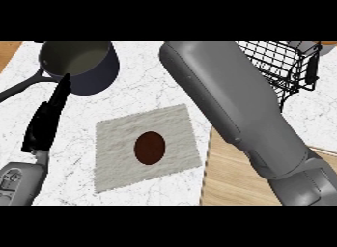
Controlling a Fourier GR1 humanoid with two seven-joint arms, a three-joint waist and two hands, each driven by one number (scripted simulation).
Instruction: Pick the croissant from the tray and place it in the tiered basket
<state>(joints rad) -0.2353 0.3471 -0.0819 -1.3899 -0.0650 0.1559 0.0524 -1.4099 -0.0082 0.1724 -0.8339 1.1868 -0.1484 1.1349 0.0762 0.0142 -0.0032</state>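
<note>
Counter (135, 103): white marble, grey veining. Tray (121, 144): pale grey-white, grainy texture. Croissant (148, 147): dark reddish brown, plain oval. Pot (82, 65): dark slate-blue wall, dull olive-grey inside, dark handle. Basket (281, 60): black wire mesh. Board (231, 181): light tan wood grain. Left hand (46, 120): black, on a grey forearm. Right forearm (235, 106): plain mid grey. Wood-brown strips at both upper corners.

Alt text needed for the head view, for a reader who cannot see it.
The robot's right forearm stretches across the marble counter to the black wire tiered basket, its hand hidden. A dark brown oval lies on a pale textured mat; the open left hand rests beside a saucepan.
</note>
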